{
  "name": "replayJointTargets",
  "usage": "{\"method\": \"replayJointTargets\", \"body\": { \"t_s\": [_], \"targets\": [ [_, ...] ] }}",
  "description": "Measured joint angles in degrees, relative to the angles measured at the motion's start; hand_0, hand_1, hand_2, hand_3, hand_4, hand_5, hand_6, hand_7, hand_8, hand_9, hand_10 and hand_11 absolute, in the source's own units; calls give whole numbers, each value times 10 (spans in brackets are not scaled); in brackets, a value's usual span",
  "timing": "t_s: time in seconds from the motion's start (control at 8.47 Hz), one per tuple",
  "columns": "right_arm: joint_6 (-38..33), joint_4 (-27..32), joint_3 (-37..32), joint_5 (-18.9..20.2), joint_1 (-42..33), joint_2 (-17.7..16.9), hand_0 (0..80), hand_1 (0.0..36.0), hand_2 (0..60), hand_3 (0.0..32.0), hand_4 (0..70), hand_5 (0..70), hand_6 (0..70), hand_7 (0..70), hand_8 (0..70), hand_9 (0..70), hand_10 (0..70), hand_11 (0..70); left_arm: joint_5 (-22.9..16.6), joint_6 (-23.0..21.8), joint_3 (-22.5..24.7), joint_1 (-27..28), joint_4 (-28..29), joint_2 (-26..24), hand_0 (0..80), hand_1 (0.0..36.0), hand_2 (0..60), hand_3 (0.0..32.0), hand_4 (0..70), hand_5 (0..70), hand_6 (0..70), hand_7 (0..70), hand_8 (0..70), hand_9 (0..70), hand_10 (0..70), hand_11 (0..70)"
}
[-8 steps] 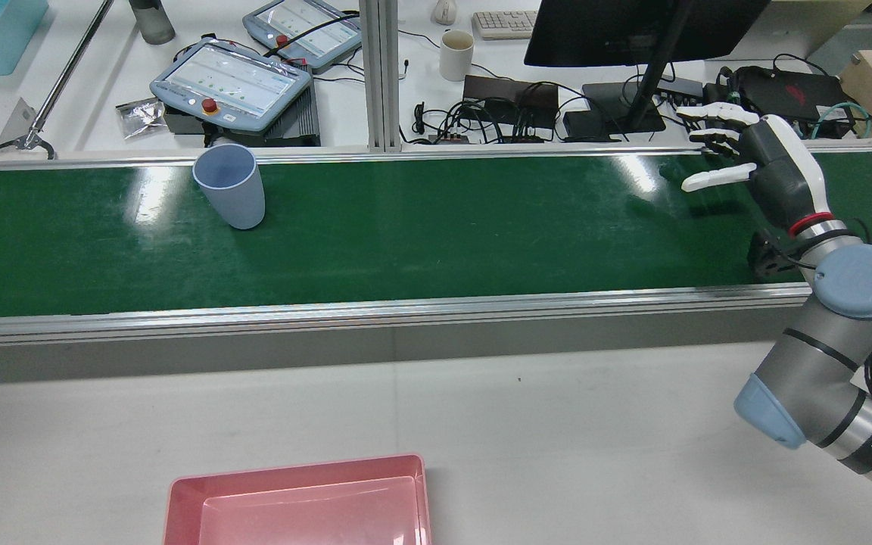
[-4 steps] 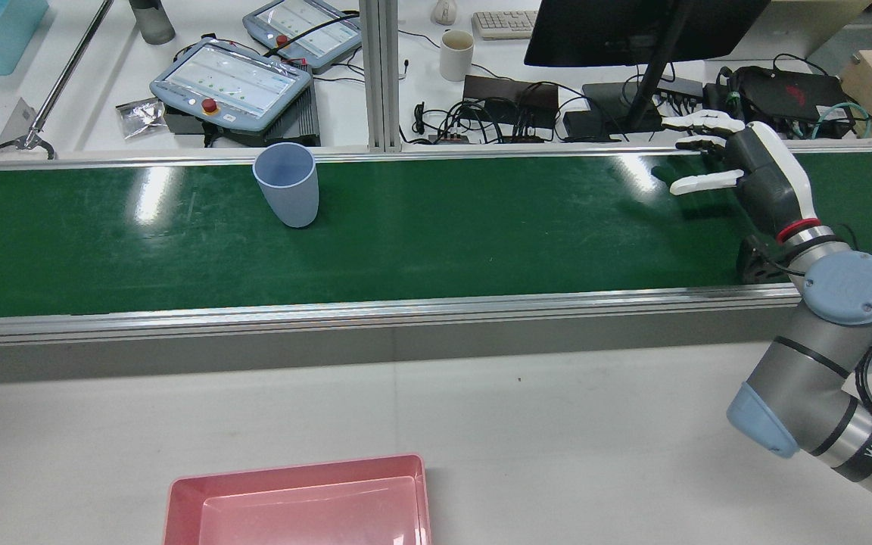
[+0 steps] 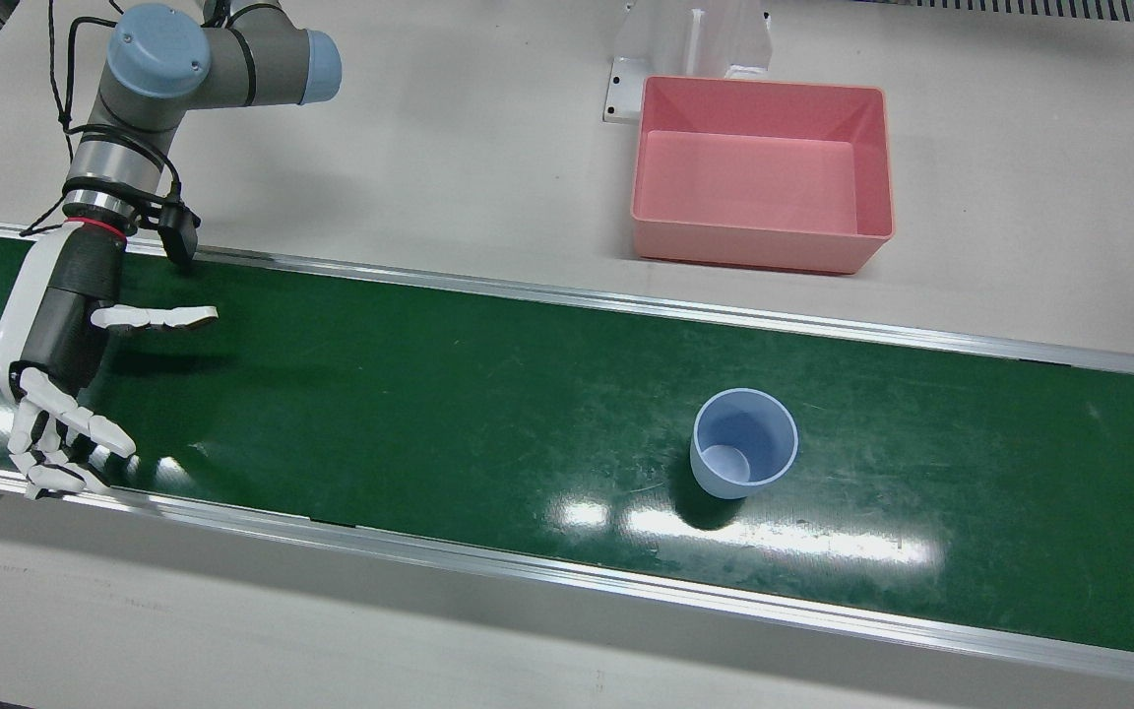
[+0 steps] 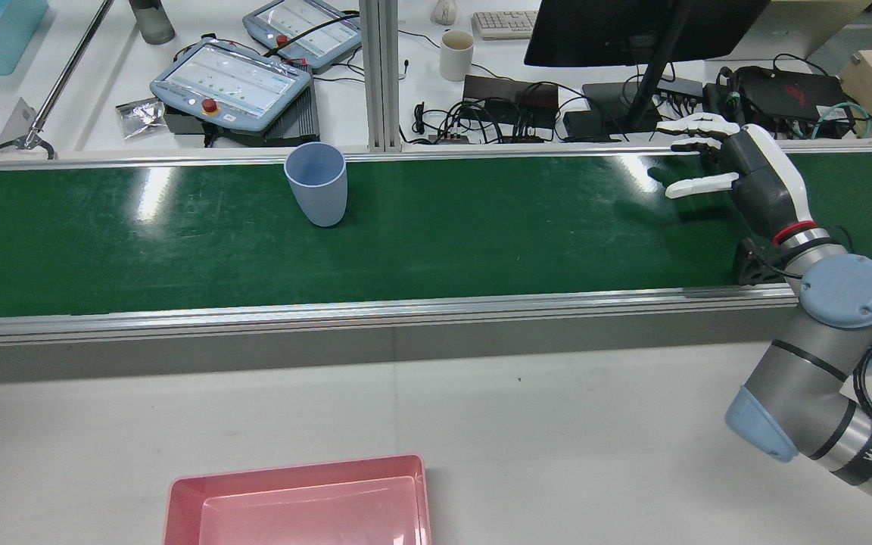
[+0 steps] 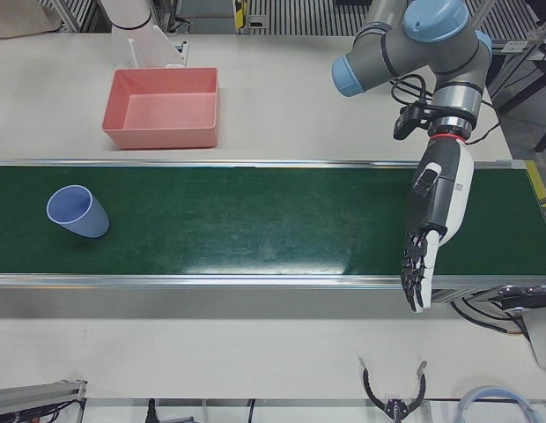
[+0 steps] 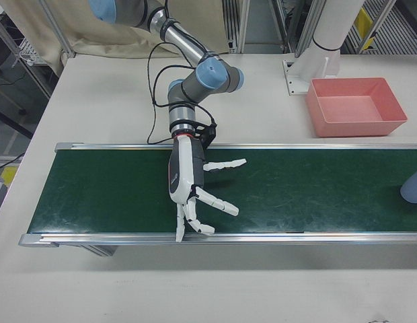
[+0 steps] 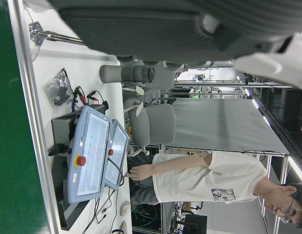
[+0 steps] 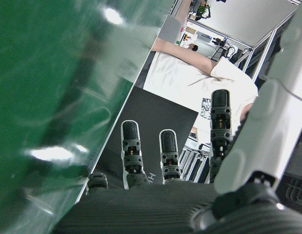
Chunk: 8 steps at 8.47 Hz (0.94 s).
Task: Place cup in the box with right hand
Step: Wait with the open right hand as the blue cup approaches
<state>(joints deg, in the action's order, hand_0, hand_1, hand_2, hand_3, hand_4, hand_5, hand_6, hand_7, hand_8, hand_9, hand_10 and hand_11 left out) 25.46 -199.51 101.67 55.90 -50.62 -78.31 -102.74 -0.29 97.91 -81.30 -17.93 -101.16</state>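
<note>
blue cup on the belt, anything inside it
Nothing shows inside the blue cup: the front view looks down its open mouth to a bare bottom. It stands upright on the green belt. Its near inner wall is hidden.

Pale grey table (image 3: 488,148) with a green conveyor belt (image 3: 488,414) running lengthwise across it, framed by aluminium rails (image 3: 626,586). Blue cup (image 3: 743,443) stands upright on the belt, mouth up, nearer the operator-side rail; also seen in the rear view (image 4: 317,184) and at the belt's left end in the left-front view (image 5: 77,211). Pink box (image 3: 762,172) sits on the bare table on the robot's side of the belt, apart from the rail, empty inside. White bracket (image 3: 690,44) is just behind the box.
</note>
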Motion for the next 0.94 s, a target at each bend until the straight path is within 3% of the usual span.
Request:
{"method": "replayJointTargets", "body": {
  "t_s": [0.94],
  "targets": [
    [8,0,1,0,7,3,520,59,0,320,322,69,52,430,217,269,94,141,0,0,0,0,0,0,0,0,0,0,0,0,0,0,0,0,0,0]
  ]
}}
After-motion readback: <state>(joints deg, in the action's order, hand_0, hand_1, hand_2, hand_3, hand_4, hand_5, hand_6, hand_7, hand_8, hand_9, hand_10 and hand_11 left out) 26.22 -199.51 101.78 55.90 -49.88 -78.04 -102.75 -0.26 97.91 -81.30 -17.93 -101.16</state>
